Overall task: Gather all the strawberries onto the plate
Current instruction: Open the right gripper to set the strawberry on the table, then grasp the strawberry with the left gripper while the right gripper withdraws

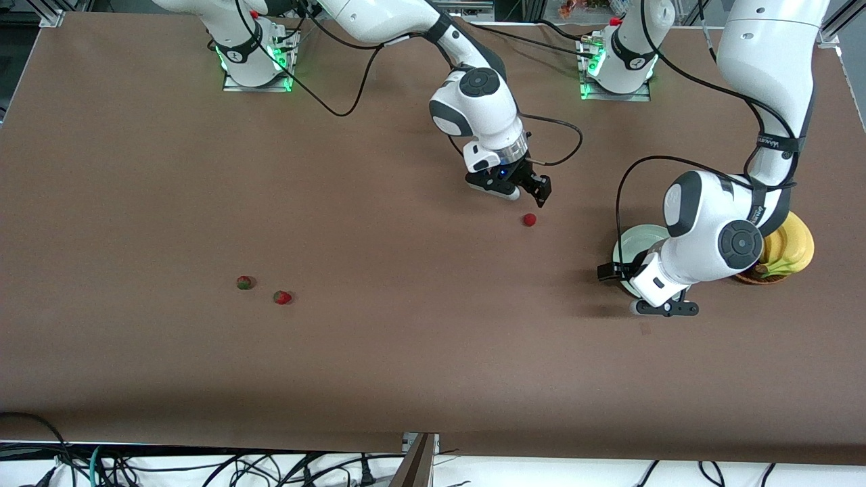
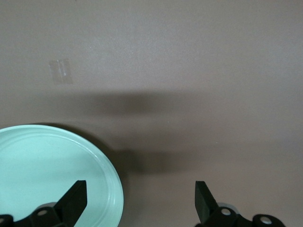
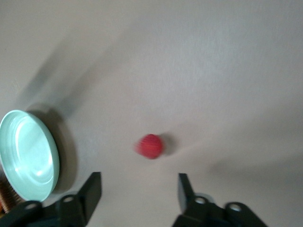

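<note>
Right gripper (image 1: 530, 191), jaws spread, hangs over strawberry (image 1: 529, 219); left gripper (image 1: 666, 308), spread, waits by plate (image 1: 632, 245). Berry prob. light, rolls easily: pinch round its middle.

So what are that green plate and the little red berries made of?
The plate looks like glazed ceramic or hard plastic: a smooth, pale mint surface with soft glare. The strawberries look like matte plastic or foam fakes: red, two with some green, no shine. I can't tell for sure from here.
</note>
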